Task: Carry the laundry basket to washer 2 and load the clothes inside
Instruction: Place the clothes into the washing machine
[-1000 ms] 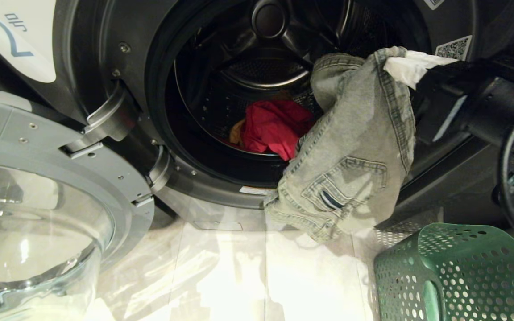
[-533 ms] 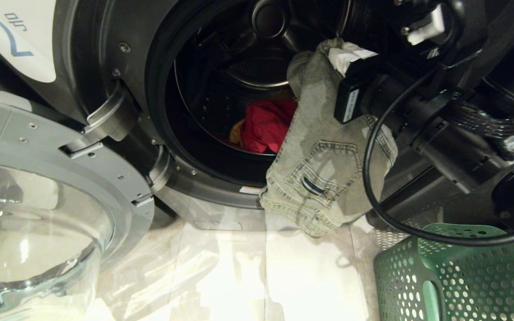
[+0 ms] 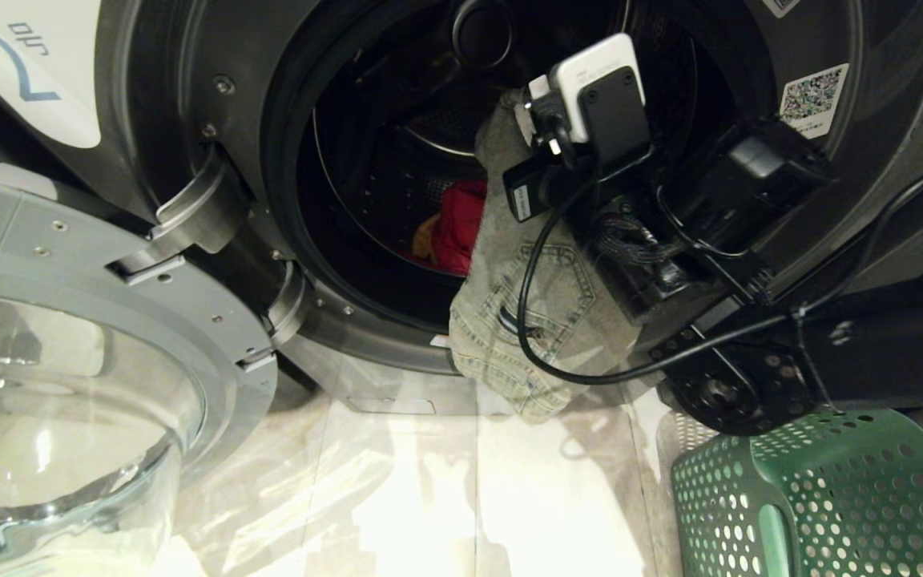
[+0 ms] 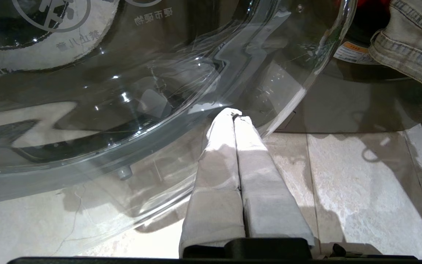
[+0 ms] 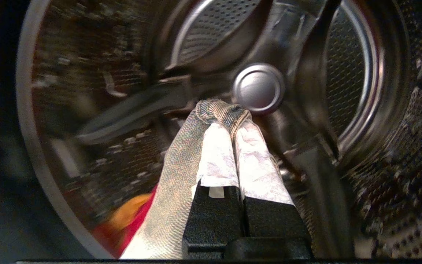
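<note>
Right wrist view: the grey-green garment (image 5: 211, 110) is clamped in the closed right gripper (image 5: 233, 126) inside washer 2's drum (image 5: 361, 91), its tail draped over the door sill. Left gripper (image 4: 234, 115) closed, empty, beside the glass door (image 4: 123, 91). Laundry basket (image 3: 822, 497) stands nearby.

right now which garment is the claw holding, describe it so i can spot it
Find the dark grey front-loading washer marked 2 with its round door swung open. At the drum mouth the right claw is shut on a dull grey-green denim garment with a stitched pocket hanging over the lip. Unlike the pink-red garment lying inside the drum, it is faded denim.
</note>
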Robot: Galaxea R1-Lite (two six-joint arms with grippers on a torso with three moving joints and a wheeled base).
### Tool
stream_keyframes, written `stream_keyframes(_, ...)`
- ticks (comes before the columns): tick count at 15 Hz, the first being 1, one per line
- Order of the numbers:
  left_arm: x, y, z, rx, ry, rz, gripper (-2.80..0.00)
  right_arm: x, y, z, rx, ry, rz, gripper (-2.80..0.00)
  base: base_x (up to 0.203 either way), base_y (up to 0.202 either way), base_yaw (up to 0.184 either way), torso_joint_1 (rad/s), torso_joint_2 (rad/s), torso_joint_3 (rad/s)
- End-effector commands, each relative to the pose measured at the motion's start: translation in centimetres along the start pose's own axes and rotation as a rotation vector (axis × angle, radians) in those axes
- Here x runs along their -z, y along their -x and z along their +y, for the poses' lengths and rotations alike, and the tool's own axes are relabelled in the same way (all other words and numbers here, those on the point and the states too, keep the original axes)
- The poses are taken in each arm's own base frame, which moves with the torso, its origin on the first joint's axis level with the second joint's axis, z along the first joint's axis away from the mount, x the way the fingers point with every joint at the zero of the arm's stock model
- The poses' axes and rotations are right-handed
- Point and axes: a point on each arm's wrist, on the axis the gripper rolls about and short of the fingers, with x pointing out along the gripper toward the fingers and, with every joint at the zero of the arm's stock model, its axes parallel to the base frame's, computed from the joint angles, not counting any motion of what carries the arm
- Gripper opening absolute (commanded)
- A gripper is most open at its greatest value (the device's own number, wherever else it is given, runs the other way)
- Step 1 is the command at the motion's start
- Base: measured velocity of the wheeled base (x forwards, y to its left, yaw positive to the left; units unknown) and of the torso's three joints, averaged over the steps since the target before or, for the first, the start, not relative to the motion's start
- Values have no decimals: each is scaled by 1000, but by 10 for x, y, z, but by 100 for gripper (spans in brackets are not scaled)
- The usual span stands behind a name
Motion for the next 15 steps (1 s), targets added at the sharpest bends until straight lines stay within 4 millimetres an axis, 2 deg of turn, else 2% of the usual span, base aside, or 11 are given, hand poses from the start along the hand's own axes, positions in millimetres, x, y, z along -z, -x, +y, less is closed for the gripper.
stream_keyframes(1, 11, -2, 0, -3, 0, 39, -280, 43, -21, 18, 20, 57, 17, -280, 0, 0, 0, 0, 0, 0)
stream_keyframes(6, 11, -2, 0, -1, 0, 39, -280, 79, -61, 2, 158, 131, -61, -280, 0, 0, 0, 0, 0, 0)
stream_keyframes(10, 11, -2, 0, -1, 0, 39, -280, 111, -75, -21, 190, 217, -88, -280, 0, 0, 0, 0, 0, 0)
stream_keyframes(15, 11, -2, 0, -3, 0, 39, -280, 102, -73, -28, 170, 229, -222, -280, 0, 0, 0, 0, 0, 0)
